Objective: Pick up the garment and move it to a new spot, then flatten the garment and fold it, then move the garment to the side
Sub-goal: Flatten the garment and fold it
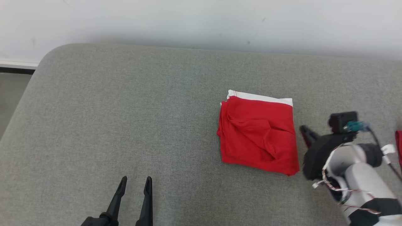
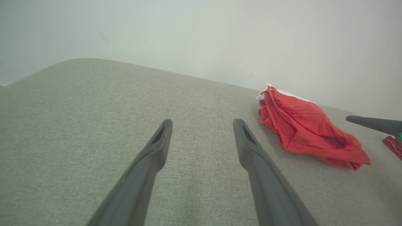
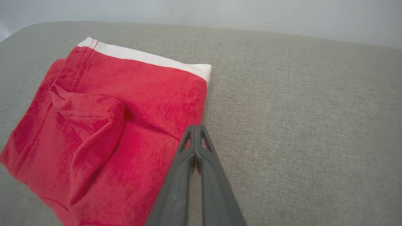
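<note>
Left gripper (image 1: 136, 179): it is nearest to the robot, low over the grey cushion (image 1: 125, 110). Its two fingers stand wide apart and hold nothing. It is well apart from the garment.
Right gripper (image 1: 306, 131): its fingers are pressed together with nothing between them. The tip is just beside the right edge of the garment. I cannot tell if it touches the cloth.
Garment (image 1: 257, 135): it is a red folded packet that lies on the cushion, right of the middle and between the two grippers.
Handling: it looks light, soft and limp. It probably does not slip much on the woven cushion, but the layers can slide open if only the top one is lifted.
Where to hold: I think the right edge is best, with one finger under all the layers, or else the thicker band side.
Direction: the white waistband (image 1: 260, 96) is the far edge, so the garment points away from the robot, toward the wall (image 1: 188, 18).
Long axis: the packet is nearly square. The slightly longer side runs from near to far and is turned a little.
Second red cloth (image 1: 399, 147): a small part of it shows at the right border of the head view.
</note>
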You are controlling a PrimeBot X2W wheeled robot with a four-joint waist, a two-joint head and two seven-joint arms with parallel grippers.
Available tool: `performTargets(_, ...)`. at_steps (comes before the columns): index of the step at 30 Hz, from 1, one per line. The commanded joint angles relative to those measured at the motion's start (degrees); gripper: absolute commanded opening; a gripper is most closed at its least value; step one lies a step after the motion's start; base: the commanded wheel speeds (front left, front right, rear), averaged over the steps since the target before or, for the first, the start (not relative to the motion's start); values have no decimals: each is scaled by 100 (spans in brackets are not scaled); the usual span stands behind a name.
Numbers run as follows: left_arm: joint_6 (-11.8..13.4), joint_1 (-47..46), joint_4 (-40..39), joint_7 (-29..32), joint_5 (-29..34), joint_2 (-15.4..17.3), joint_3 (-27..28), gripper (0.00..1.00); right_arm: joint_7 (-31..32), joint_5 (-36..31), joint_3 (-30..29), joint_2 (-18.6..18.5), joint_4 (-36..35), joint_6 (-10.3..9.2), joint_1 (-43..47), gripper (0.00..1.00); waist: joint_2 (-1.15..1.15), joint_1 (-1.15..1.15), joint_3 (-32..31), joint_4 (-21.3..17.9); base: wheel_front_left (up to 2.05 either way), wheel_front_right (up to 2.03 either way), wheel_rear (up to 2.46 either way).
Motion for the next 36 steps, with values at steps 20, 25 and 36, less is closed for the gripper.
performTargets(20, -41, 139, 82, -15, -78, -1, 45, 100, 71, 536, 2487, 430, -139, -12, 43, 0, 0, 0, -93, 189, 0, 0, 0)
performTargets(25, -4, 95, 72, -15, -71, 0, 104, 100, -105, 1249, 2610, 538, -653, -12, 266, 0, 0, 0, -195, 110, 0, 0, 0)
performTargets(36, 49, 60, 125, -15, 47, -2, 606, 100, -1124, 1094, 1135, 513, -1473, -12, 1290, 100, 0, 0, -664, -424, 0, 0, 0)
